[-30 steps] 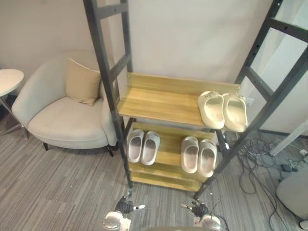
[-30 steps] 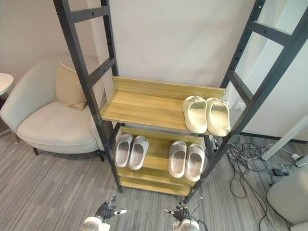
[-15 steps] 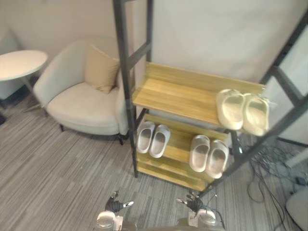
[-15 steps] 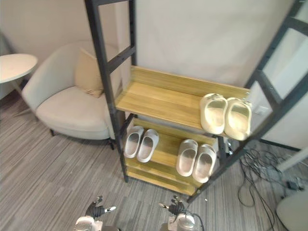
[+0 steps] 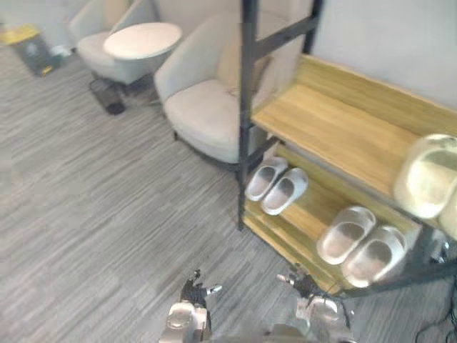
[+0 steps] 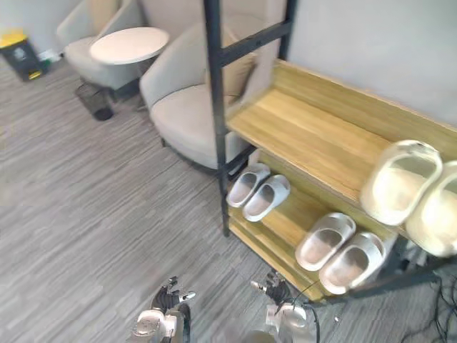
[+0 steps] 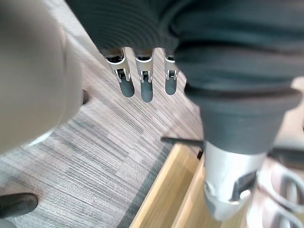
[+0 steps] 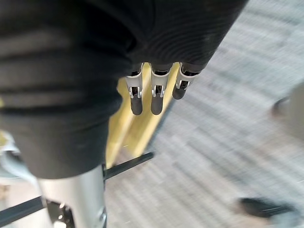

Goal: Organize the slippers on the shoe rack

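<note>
Hands low over the carpet (image 5: 107,214): you had the left hand (image 5: 191,291) and right hand (image 5: 303,284) empty, fingers (image 7: 147,90) straight. Past them stood the shoe rack (image 5: 335,128), white slippers (image 5: 277,187) and grey slippers (image 5: 360,243) on its lower shelf, cream slippers (image 6: 414,189) above, beside an armchair (image 5: 207,107).

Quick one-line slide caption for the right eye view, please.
Shoe rack holding three slipper pairs; left hand and right hand hang open.

Before me: shoe rack (image 5: 335,128), grained wood on matt dark metal; slippers (image 5: 265,179), smooth matt; carpet (image 5: 107,214), ribbed weave.
</note>
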Available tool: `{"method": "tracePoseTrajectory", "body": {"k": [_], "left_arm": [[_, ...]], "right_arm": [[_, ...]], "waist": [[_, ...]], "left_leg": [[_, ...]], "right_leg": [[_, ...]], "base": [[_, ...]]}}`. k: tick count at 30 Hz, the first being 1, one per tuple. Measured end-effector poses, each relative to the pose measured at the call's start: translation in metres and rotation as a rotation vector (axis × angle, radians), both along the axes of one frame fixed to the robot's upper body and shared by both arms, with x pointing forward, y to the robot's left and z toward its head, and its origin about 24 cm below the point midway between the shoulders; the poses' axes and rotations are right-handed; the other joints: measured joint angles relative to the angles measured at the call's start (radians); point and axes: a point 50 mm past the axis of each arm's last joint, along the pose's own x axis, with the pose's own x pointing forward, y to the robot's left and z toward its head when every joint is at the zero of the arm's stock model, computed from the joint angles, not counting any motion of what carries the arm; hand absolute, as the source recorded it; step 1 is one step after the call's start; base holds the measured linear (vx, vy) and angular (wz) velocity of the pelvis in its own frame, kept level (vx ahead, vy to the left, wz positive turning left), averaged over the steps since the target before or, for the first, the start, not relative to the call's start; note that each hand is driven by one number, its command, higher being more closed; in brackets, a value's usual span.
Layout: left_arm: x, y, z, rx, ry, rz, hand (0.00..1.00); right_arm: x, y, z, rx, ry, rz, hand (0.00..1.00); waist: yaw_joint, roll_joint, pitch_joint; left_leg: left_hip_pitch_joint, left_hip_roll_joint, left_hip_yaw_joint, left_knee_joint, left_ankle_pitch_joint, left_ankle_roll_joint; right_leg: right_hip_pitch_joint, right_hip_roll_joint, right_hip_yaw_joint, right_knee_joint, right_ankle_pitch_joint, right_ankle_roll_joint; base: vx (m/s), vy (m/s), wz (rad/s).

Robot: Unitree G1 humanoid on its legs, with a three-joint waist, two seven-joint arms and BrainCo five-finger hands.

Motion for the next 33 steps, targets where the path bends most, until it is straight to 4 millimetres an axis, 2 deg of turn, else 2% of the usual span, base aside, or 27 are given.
{"method": "tracePoseTrajectory", "body": {"k": [1,2,3,4,5,6,8,9,10,11,13,16,17,18,19,21,22,23,24,25,26,28,29,30,31,32,33], "left_arm": [[0.0,0.0,0.0,0.005,0.0,-0.006,0.0],[-0.002,0.003,-0.001,0.015,0.01,-0.013,0.0],[-0.003,0.005,-0.003,0.021,0.017,-0.015,0.0],[-0.006,0.004,-0.005,0.017,0.033,-0.024,0.0],[-0.009,0.002,-0.007,0.015,0.056,-0.035,0.0],[-0.01,0.003,-0.009,0.017,0.073,-0.04,0.0],[-0.008,0.007,-0.009,0.032,0.071,-0.052,0.0],[-0.008,0.011,-0.009,0.046,0.071,-0.06,0.0],[-0.008,0.016,-0.009,0.062,0.075,-0.067,0.0],[-0.009,0.02,-0.009,0.074,0.079,-0.067,0.0],[-0.006,0.02,-0.008,0.075,0.071,-0.07,0.0],[0.004,0.012,-0.006,0.056,0.049,-0.075,0.0],[0.003,0.015,-0.007,0.054,0.056,-0.059,0.0],[-0.001,0.019,-0.009,0.056,0.071,-0.04,0.0],[-0.005,0.022,-0.011,0.054,0.09,-0.012,0.0],[-0.013,0.021,-0.014,0.034,0.111,0.037,0.0],[-0.014,0.022,-0.014,0.028,0.111,0.061,0.0],[-0.013,0.023,-0.013,0.032,0.1,0.074,0.0],[-0.009,0.019,-0.009,0.025,0.073,0.076,0.0],[-0.009,0.02,-0.008,0.027,0.065,0.08,0.0],[-0.013,0.016,-0.007,0.008,0.056,0.098,0.0],[-0.008,0.013,-0.005,-0.011,0.033,0.111,0.0],[-0.007,0.013,-0.004,-0.021,0.026,0.123,0.0],[-0.006,0.015,-0.003,-0.021,0.019,0.135,0.0],[-0.006,0.016,-0.003,-0.02,0.019,0.139,0.0],[-0.006,0.017,-0.003,-0.018,0.02,0.141,0.0],[-0.006,0.018,-0.004,-0.014,0.023,0.139,0.0]], "right_arm": [[0.002,-0.003,0.001,0.0,-0.008,-0.02,0.0],[0.002,-0.002,0.001,0.01,-0.008,-0.03,0.0],[0.0,-0.002,-0.001,0.019,-0.009,-0.048,0.0],[-0.003,-0.007,-0.002,0.006,-0.001,-0.058,0.0],[-0.01,-0.011,-0.005,-0.005,0.023,-0.069,0.0],[-0.018,-0.014,-0.01,-0.005,0.057,-0.08,0.0],[-0.033,-0.015,-0.017,-0.008,0.102,-0.071,0.0],[-0.045,-0.015,-0.021,-0.007,0.132,-0.076,0.0],[-0.056,-0.015,-0.025,-0.005,0.16,-0.082,0.0],[-0.065,-0.015,-0.027,-0.002,0.182,-0.089,0.0],[-0.076,-0.019,-0.029,-0.006,0.204,-0.111,0.0],[-0.08,-0.025,-0.029,-0.011,0.211,-0.139,0.0],[-0.08,-0.026,-0.029,-0.014,0.211,-0.139,0.0],[-0.08,-0.027,-0.029,-0.018,0.212,-0.141,0.0],[-0.073,-0.029,-0.027,-0.039,0.206,-0.131,0.0],[-0.024,-0.027,-0.004,-0.07,0.056,-0.084,0.0],[-0.001,-0.016,0.008,-0.054,-0.027,-0.057,0.0],[0.029,0.006,0.021,-0.033,-0.103,-0.01,0.0],[0.042,0.024,0.026,-0.006,-0.124,0.001,0.0],[0.044,0.031,0.026,0.002,-0.128,0.0,0.0],[0.042,0.044,0.022,0.017,-0.107,0.005,0.0],[0.028,0.054,0.008,0.001,-0.012,0.064,0.0],[0.012,0.049,-0.004,-0.005,0.062,0.054,0.0],[-0.016,0.04,-0.02,-0.001,0.163,0.01,0.0],[-0.023,0.037,-0.023,-0.001,0.189,-0.004,0.0],[-0.041,0.025,-0.03,-0.01,0.246,-0.037,0.0],[-0.055,0.013,-0.034,-0.037,0.286,-0.053,0.0]], "waist": [[0.005,-0.005,0.001],[0.008,-0.026,-0.004],[0.003,-0.033,-0.006],[-0.004,-0.03,-0.002],[-0.015,-0.011,-0.005],[-0.02,-0.01,-0.001],[-0.025,-0.017,0.006],[-0.03,-0.024,0.015],[-0.034,-0.028,0.02],[-0.043,-0.033,0.02],[-0.048,-0.045,0.015],[-0.069,-0.043,0.013],[-0.082,-0.046,0.009],[-0.084,-0.06,-0.001],[-0.084,-0.07,-0.013],[-0.075,-0.001,-0.023],[-0.068,0.016,-0.026],[-0.042,0.028,-0.02],[-0.019,0.031,-0.019],[-0.006,0.026,-0.017],[0.022,0.019,-0.019],[0.027,0.024,-0.019],[0.028,0.023,-0.019],[0.027,0.016,-0.014],[0.026,0.013,-0.013],[0.018,0.011,-0.011],[0.01,0.021,-0.016]], "left_leg": [[0.005,-0.006,0.016,-0.04,0.008,0.011],[0.031,-0.047,0.018,-0.113,0.038,0.019],[0.05,-0.066,0.04,-0.105,0.021,0.043],[0.063,-0.067,0.031,-0.045,-0.033,0.056],[0.089,-0.08,0.021,-0.068,-0.065,0.029],[0.105,-0.096,0.02,-0.088,-0.068,0.036],[0.126,-0.108,0.018,-0.101,-0.089,0.045],[0.146,-0.111,0.006,-0.101,-0.099,0.047],[0.166,-0.112,-0.011,-0.106,-0.106,0.047],[0.187,-0.119,-0.027,-0.126,-0.107,0.047],[0.229,-0.127,-0.054,-0.166,-0.106,0.046],[0.257,-0.138,-0.127,-0.21,-0.105,0.043],[0.263,-0.146,-0.158,-0.22,-0.105,0.037],[0.263,-0.16,-0.182,-0.227,-0.112,0.023],[0.267,-0.172,-0.22,-0.221,-0.122,0.002],[0.274,-0.131,-0.261,-0.219,-0.128,-0.011],[0.275,-0.113,-0.271,-0.195,-0.128,-0.011],[0.259,-0.087,-0.274,-0.081,-0.128,-0.012],[0.171,-0.06,-0.274,0.188,-0.095,-0.03],[0.127,-0.035,-0.267,0.292,-0.087,-0.033],[0.061,0.0,-0.212,0.434,-0.101,-0.027],[-0.005,0.034,-0.121,0.462,-0.122,-0.018],[-0.037,0.05,-0.06,0.435,-0.13,-0.008],[-0.063,0.052,0.031,0.32,-0.131,0.007],[-0.064,0.046,0.053,0.277,-0.123,0.019],[-0.062,0.026,0.102,0.135,-0.066,0.064],[-0.049,0.006,0.123,-0.006,0.01,0.101]], "right_leg": [[0.002,-0.004,-0.012,-0.008,0.005,0.007],[0.012,-0.032,-0.028,-0.056,0.019,0.015],[0.031,-0.059,-0.047,-0.1,0.036,0.037],[0.049,-0.059,-0.049,-0.111,0.04,0.046],[0.066,-0.057,-0.044,-0.108,0.04,0.052],[0.055,-0.069,-0.028,-0.074,0.048,0.044],[-0.03,-0.089,0.016,0.121,0.086,0.056],[-0.084,-0.094,0.042,0.258,0.137,0.066],[-0.137,-0.088,0.076,0.369,0.168,0.071],[-0.169,-0.076,0.1,0.429,0.158,0.08],[-0.206,-0.033,0.138,0.434,0.101,0.092],[-0.245,0.038,0.181,0.275,0.072,0.081],[-0.245,0.057,0.21,0.181,0.079,0.071],[-0.234,0.06,0.233,0.097,0.104,0.044],[-0.223,0.05,0.238,0.048,0.123,0.028],[-0.177,0.068,0.163,0.013,0.113,0.014],[-0.151,0.08,0.143,-0.006,0.114,0.013],[-0.082,0.091,0.106,-0.039,0.114,0.013],[0.013,0.104,0.068,-0.092,0.115,0.01],[0.048,0.106,0.052,-0.109,0.115,0.007],[0.11,0.109,0.051,-0.129,0.108,-0.025],[0.16,0.106,0.05,-0.153,0.102,-0.035],[0.185,0.098,0.045,-0.175,0.099,-0.039],[0.215,0.076,0.007,-0.203,0.093,-0.028],[0.221,0.069,-0.005,-0.204,0.09,-0.023],[0.238,0.059,-0.024,-0.203,0.077,-0.001],[0.248,0.064,-0.035,-0.183,0.053,0.032]], "base": [[-0.02,0.063,0.67],[0.0,0.114,0.56],[0.02,0.126,0.39],[0.09,0.143,0.28],[0.11,0.137,0.14],[0.12,0.206,0.05],[0.07,0.187,0.04],[0.08,0.136,0.25],[0.13,0.115,0.36],[0.15,0.057,0.37],[0.19,-0.006,0.4],[0.24,-0.11,0.73],[0.35,-0.231,0.97],[0.32,-0.22,1.02],[0.36,-0.247,0.91],[0.41,-0.256,0.74],[0.4,-0.233,0.71],[0.42,-0.253,1.06],[0.35,-0.206,1.06],[0.38,-0.184,0.99],[0.26,-0.075,0.58],[0.4,-0.042,0.5],[0.48,0.035,0.53],[0.41,0.061,0.44],[0.42,0.114,0.56],[0.44,0.185,0.56],[0.46,0.182,0.7]]}}
